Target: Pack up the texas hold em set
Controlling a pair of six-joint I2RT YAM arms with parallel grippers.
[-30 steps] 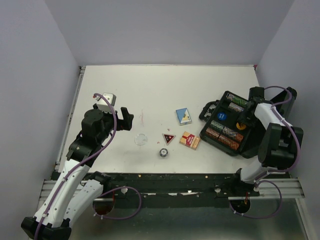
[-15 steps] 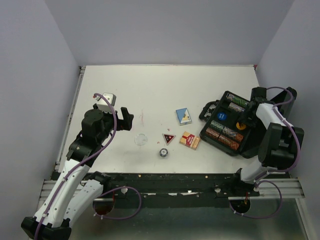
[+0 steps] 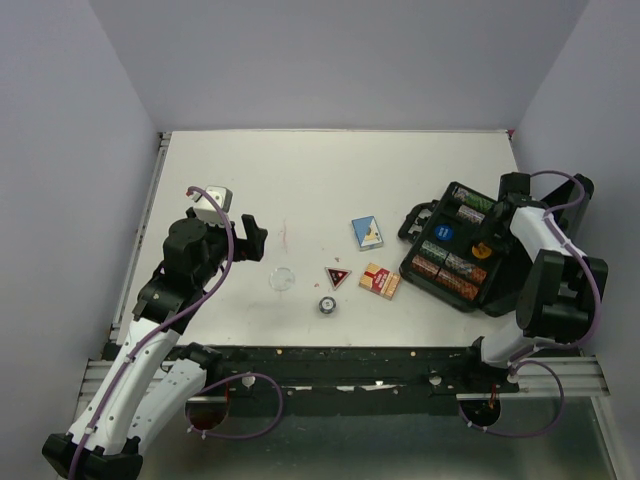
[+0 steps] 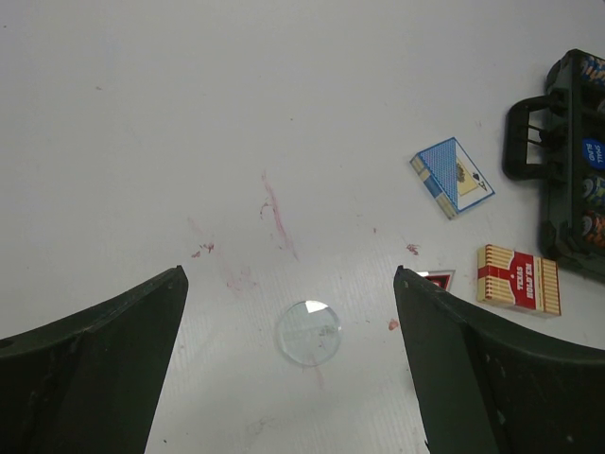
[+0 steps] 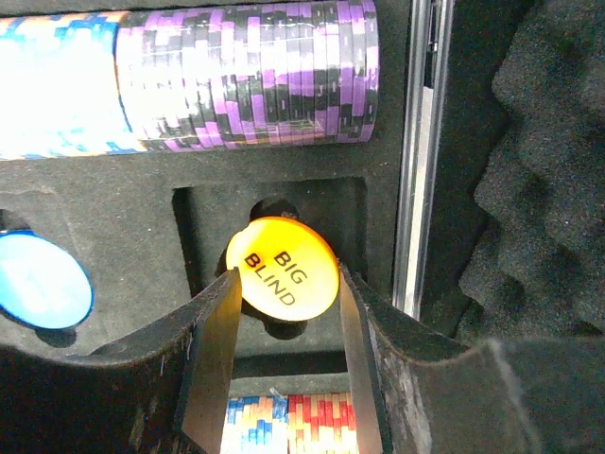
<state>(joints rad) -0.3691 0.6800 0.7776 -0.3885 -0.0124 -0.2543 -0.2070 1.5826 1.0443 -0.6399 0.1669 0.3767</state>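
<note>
The black case [image 3: 417, 268] lies open at the right, with chip rows and a blue marker [image 3: 446, 233] in it. My right gripper [image 3: 484, 243] is over the case. In the right wrist view it [image 5: 286, 284] is half open, its fingertips either side of the orange "BIG BLIND" marker [image 5: 282, 269], tilted over a square-cornered foam slot, with the blue marker [image 5: 38, 282] to the left. My left gripper [image 4: 288, 274] is open and empty above the clear marker [image 4: 308, 332]. The blue card box [image 3: 367, 232], red card box [image 3: 379, 280] and triangular red-black marker [image 3: 338, 276] lie on the table.
A small dark round piece [image 3: 326, 305] lies near the front edge, below the triangular marker. The case's handle [image 4: 526, 138] points toward the blue card box [image 4: 452, 176]. The egg-crate foam lid [image 5: 548, 189] stands right of the slot. A purple chip row [image 5: 246, 76] lies beyond it.
My right wrist has shifted very slightly over the case, the orange marker between its fingertips. The left arm and the loose pieces have not moved.
</note>
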